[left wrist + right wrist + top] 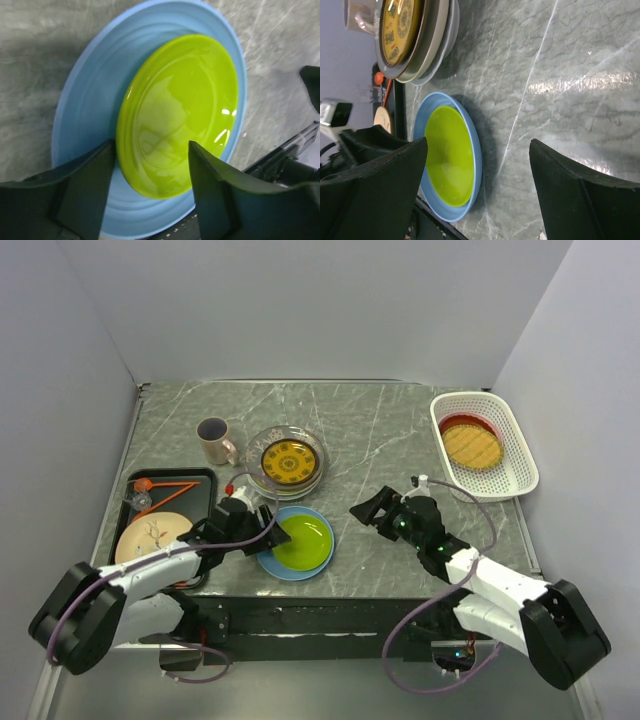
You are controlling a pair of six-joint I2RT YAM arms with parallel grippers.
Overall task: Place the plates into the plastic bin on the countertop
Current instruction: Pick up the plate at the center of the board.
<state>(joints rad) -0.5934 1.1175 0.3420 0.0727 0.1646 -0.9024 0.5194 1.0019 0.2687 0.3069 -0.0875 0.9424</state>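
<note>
Countertop (pixel 380 440): left end effector (pixel 150 152) straddles green plate (pixel 180 115).

One mug (pixel 213 440), one bin (pixel 520 455), one tray (pixel 195 478). Five plates (pixel 303 540) show singly, plus a stack (pixel 288 462) too tight to count.

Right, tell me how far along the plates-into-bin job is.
Done: a yellow-patterned plate lies on a red plate in the white lattice plastic bin. In hand: the left gripper straddles the round green plate on the blue plate, jaws open. Left: those two, the gold-patterned plate stack, the beige plate on the black tray.
</note>
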